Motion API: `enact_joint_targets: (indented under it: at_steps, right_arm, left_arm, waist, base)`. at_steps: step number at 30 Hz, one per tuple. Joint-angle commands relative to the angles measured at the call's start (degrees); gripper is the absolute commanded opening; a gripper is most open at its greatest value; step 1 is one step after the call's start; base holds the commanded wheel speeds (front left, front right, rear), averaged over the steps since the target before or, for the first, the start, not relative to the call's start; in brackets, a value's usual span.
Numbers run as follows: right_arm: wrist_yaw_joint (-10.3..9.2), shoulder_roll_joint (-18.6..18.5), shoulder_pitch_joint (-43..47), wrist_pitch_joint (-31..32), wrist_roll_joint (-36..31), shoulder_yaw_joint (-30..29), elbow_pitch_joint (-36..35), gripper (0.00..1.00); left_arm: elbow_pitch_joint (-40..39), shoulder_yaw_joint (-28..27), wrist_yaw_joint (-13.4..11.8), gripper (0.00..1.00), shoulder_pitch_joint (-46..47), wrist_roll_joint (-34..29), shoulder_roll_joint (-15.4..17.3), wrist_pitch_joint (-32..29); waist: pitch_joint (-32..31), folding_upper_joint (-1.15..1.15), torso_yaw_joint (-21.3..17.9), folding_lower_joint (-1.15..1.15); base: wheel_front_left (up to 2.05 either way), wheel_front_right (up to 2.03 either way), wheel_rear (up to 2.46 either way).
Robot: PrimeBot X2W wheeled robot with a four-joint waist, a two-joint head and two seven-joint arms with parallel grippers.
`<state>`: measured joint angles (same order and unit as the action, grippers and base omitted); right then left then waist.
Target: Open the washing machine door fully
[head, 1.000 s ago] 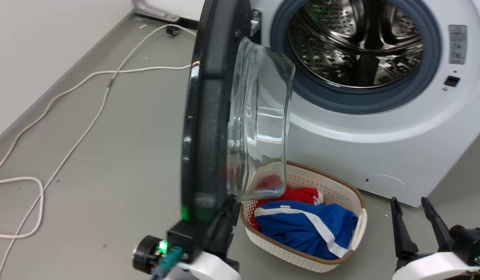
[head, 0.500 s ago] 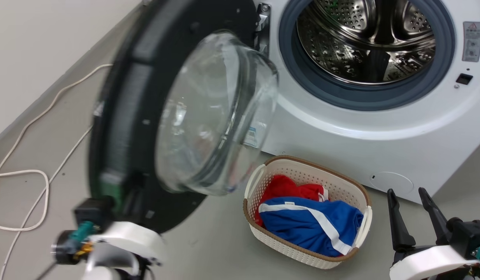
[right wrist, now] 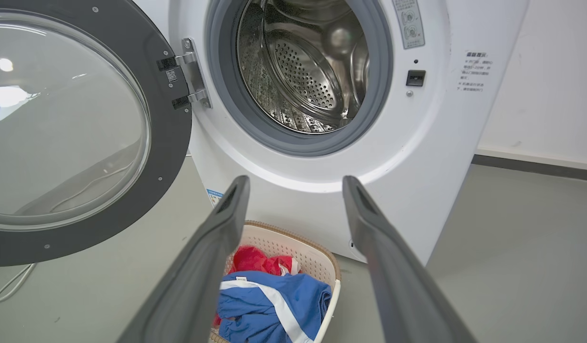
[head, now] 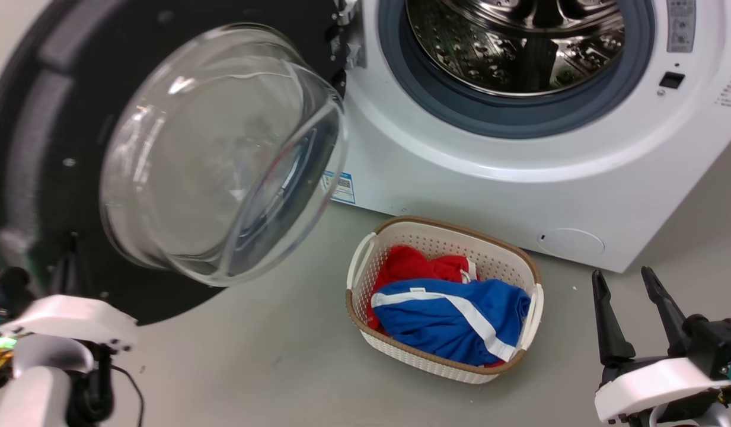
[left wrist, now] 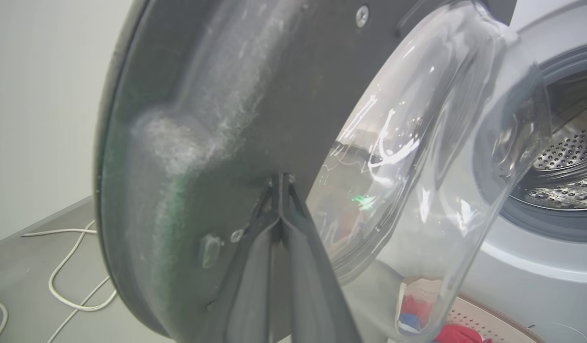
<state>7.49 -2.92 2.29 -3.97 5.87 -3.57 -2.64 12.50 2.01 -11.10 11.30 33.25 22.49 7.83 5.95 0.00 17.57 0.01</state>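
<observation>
- The left claw [left wrist: 280, 178] has its two fingers pressed together, holding nothing. Their tips rest against the dark inner face of the washing machine door [left wrist: 188, 119], dead ahead at 12 o'clock.
- With only the tips bearing on that smooth panel, they could skid toward the glass bowl [left wrist: 417, 157] at 2 o'clock.
- The door looks swung wide, at 9 o'clock of the washing machine [head: 472, 178]. A harder push could strain the hinge [head: 344, 35].
- If let go, the door might drift back over the laundry basket [head: 395, 353].
- The right claw [right wrist: 295, 181] is spread wide and empty, with the door well apart at 10 o'clock.
</observation>
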Motion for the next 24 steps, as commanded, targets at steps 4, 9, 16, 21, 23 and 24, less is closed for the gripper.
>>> enact_joint_targets:
  at_steps: [4,9,16,21,23,24]
  right_arm:
    - [0.00,0.07,-1.22,0.20,-0.32,-0.15,-0.16,1.00]
    - [0.00,0.07,-1.59,0.09,-0.50,-0.15,0.12,1.00]
    - [0.01,0.07,-1.75,-0.09,-0.30,-0.21,0.59,1.00]
    - [0.01,0.07,-0.77,-0.34,0.20,-0.35,1.14,1.00]
    - [0.00,0.07,-0.21,-0.64,0.43,-0.49,1.47,1.00]
    - [0.01,0.08,0.05,-0.60,0.55,-0.49,1.59,1.00]
  left_arm:
    - [4.04,-2.98,0.50,0.00,3.07,1.47,2.39,1.14]
    - [8.73,-4.23,1.73,0.00,5.69,2.37,3.74,2.32]
    - [12.44,-4.22,2.29,0.00,6.71,2.52,3.18,4.15]
    - [10.95,-3.02,1.95,0.00,3.96,1.24,1.92,5.46]
    - [9.41,-2.25,1.53,0.00,2.30,0.34,1.15,5.86]
    - [8.47,-1.89,1.26,0.00,1.23,-0.08,0.82,5.99]
  waist:
    - [1.44,0.00,-1.38,-0.01]
    - [2.02,0.00,-2.08,-0.01]
    - [1.66,0.00,-2.32,-0.01]
    - [0.09,0.00,-2.08,-0.01]
    - [-0.94,0.00,-1.80,-0.01]
    - [-1.39,0.00,-1.72,-0.01]
  base:
    - [0.00,0.00,0.00]
    - [0.00,0.00,0.00]
    - [0.00,0.00,0.00]
    - [0.00,0.00,0.00]
    - [0.00,0.00,0.00]
    - [0.00,0.00,0.00]
